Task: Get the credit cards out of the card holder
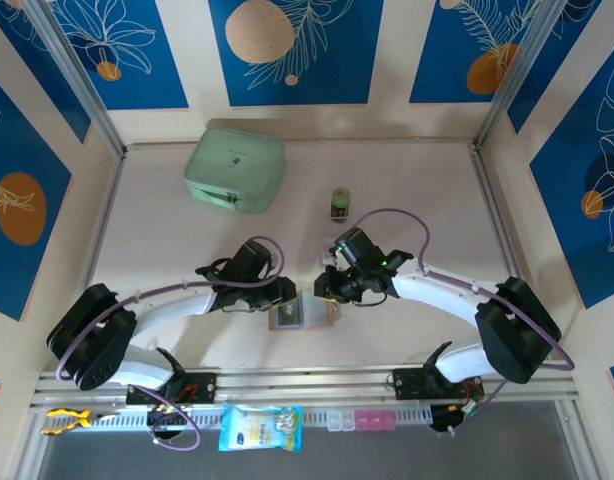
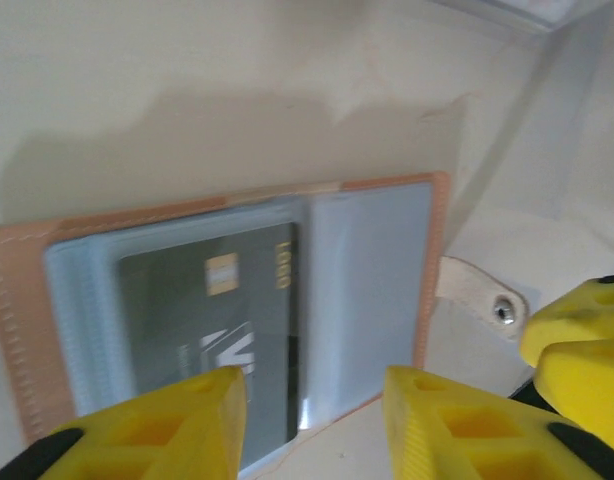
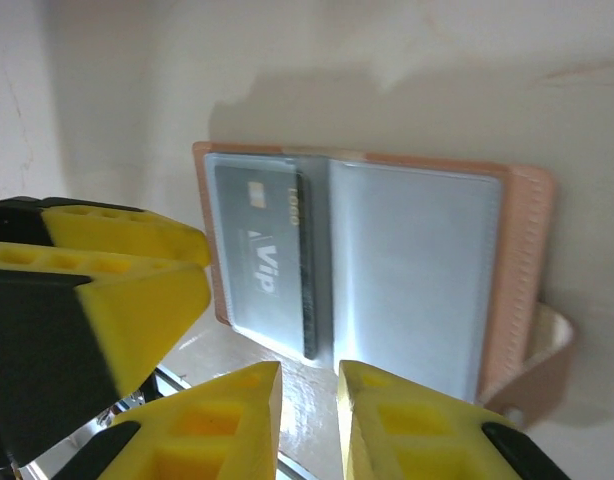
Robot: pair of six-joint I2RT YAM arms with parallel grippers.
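- A mint-green, soft rectangular case (image 1: 235,170) sits well beyond and left of the pinkish-brown, leather-like bifold card holder (image 1: 313,312).
- The left gripper (image 2: 312,395) hovers at the card holder's left side, its yellow fingers apart and clamping nothing.
- The card holder lies open and flat between both grippers. A dark grey plastic credit card (image 2: 207,320) sits in its left clear pocket.
- The right gripper (image 3: 309,385) is at the holder's right side, fingers nearly together with a narrow empty gap.
- A small green-and-black cylinder (image 1: 340,203) stands beyond the holder, slightly right.

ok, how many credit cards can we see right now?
1: a dark credit card in the open card holder, pocket opposite the tab. Others may hide behind it.
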